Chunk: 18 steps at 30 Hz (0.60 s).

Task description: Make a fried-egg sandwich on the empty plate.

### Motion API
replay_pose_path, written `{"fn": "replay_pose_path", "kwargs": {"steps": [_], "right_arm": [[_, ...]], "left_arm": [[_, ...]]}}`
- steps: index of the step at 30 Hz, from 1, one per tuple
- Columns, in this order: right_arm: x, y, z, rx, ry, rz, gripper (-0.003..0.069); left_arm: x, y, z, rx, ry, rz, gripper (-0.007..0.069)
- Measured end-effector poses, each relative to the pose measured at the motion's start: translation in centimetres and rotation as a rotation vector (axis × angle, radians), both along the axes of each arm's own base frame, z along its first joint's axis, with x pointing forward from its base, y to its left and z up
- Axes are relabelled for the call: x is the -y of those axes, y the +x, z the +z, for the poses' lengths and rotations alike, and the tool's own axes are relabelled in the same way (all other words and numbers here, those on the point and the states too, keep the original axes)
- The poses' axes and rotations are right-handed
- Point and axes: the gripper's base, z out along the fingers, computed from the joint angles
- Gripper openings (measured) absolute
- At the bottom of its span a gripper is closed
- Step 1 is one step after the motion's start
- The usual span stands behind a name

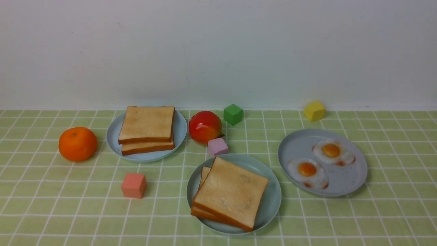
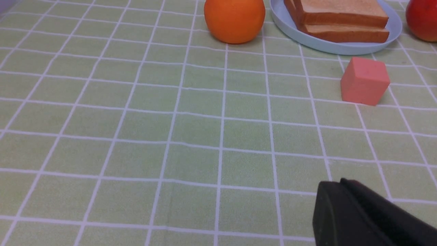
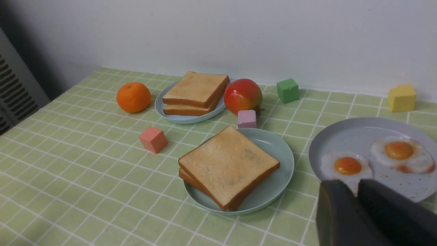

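Tan sandwich (image 1: 229, 193) is sitting skewed on the teal plate (image 1: 273, 194); I'm risking sliding it; left claw is looking closed, right one part open, both empty.

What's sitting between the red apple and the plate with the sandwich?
A small pink-purple cube sits between the red apple and the teal plate, clearest in the front view.

Staged tabletop, checked cloth (image 1: 41, 191), bare wall (image 1: 218, 48)

Bright, even light, soft short shadows beside the objects, no glare; all views fairly sharp.
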Motion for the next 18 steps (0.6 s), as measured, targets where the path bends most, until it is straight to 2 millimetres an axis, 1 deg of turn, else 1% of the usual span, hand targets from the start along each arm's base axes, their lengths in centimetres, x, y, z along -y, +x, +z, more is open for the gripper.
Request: {"fn": "replay_pose_path", "kwargs": {"steps": [3, 7, 8, 10, 11, 12, 14, 15, 18], "right_arm": [[-0.1, 0.3, -0.7, -0.011, -0.008, -0.015, 0.0120], [0.2, 0.7, -2.3, -0.015, -0.006, -0.119, 0.0123], [0.2, 0.8, -2.4, -0.011, -0.003, -0.134, 0.0123], [0.7, 0.8, -4.1, 0.019, 0.010, -0.229, 0.0126], [0.8, 0.8, -4.3, 0.016, 0.009, -0.237, 0.0127], [1.0, 0.9, -5.6, 0.017, 0.007, -0.288, 0.0129], [1.3, 1.0, -7.6, 0.015, 0.000, -0.348, 0.0130], [1.5, 1.0, -9.0, 0.006, -0.007, -0.378, 0.0131], [1.7, 1.1, -12.1, -0.007, -0.021, -0.428, 0.0134]], "left_arm": [[0.0, 0.0, 0.0, 0.000, 0.000, 0.000, 0.0017], [0.0, 0.0, 0.0, 0.000, 0.000, 0.000, 0.0017], [0.0, 0.0, 0.0, 0.000, 0.000, 0.000, 0.0017], [0.0, 0.0, 0.0, 0.000, 0.001, 0.000, 0.0017], [0.0, 0.0, 0.0, 0.000, 0.001, 0.000, 0.0017], [0.0, 0.0, 0.0, 0.000, 0.001, 0.000, 0.0017], [0.0, 0.0, 0.0, 0.000, 0.001, 0.000, 0.0017], [0.0, 0.0, 0.0, 0.000, 0.001, 0.000, 0.0017], [0.0, 0.0, 0.0, 0.000, 0.001, 0.000, 0.0017]]}}
